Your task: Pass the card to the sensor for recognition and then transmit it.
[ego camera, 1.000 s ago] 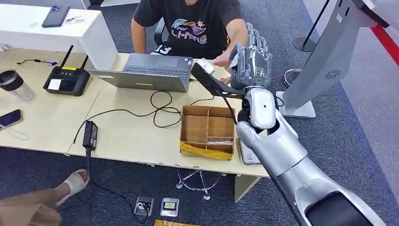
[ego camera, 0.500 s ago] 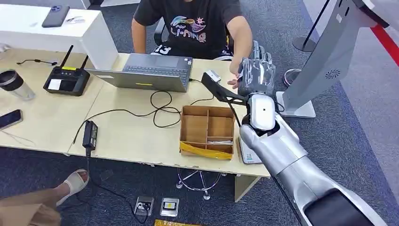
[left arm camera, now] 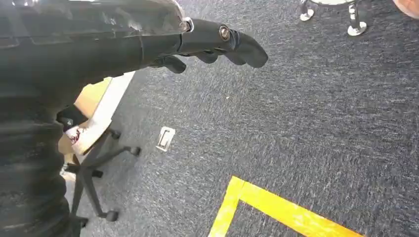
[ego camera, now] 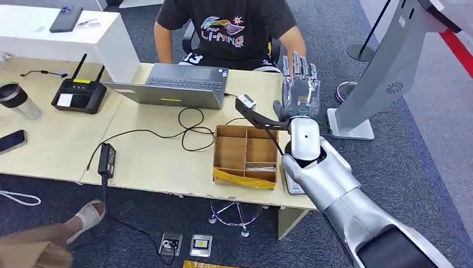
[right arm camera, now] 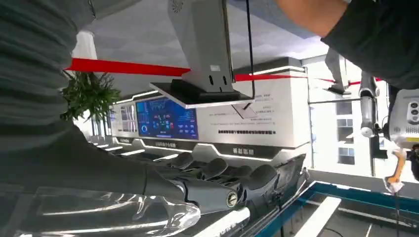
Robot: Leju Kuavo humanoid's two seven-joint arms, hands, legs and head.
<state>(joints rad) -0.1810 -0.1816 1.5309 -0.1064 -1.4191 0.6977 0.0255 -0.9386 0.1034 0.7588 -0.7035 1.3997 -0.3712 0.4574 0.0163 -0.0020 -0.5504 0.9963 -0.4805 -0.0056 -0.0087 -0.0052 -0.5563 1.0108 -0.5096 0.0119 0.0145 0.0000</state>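
My right hand (ego camera: 300, 92) stands upright over the table's far right corner, fingers spread and pointing up, with nothing in it. In the right wrist view its dark fingers (right arm camera: 222, 177) lie stretched out and empty. A person in a black T-shirt (ego camera: 226, 30) sits just beyond, one forearm (ego camera: 295, 47) reaching down behind my fingers. I see no card in either hand. A white flat device (ego camera: 293, 187) lies on the table edge under my forearm. My left hand (left arm camera: 197, 42) hangs over the carpet, fingers extended and holding nothing.
A compartmented cardboard box (ego camera: 245, 178) with a white slip (ego camera: 261, 167) inside sits beside my right arm. A laptop (ego camera: 173, 84), cables, a power adapter (ego camera: 106, 159) and a black router (ego camera: 79, 95) lie to the left. A grey kiosk stand (ego camera: 385, 72) rises at the right.
My right hand has drawn back toward me and lowered, its fingers now straight up. The person's hand, close to mine a second ago with something white, has pulled away behind it.
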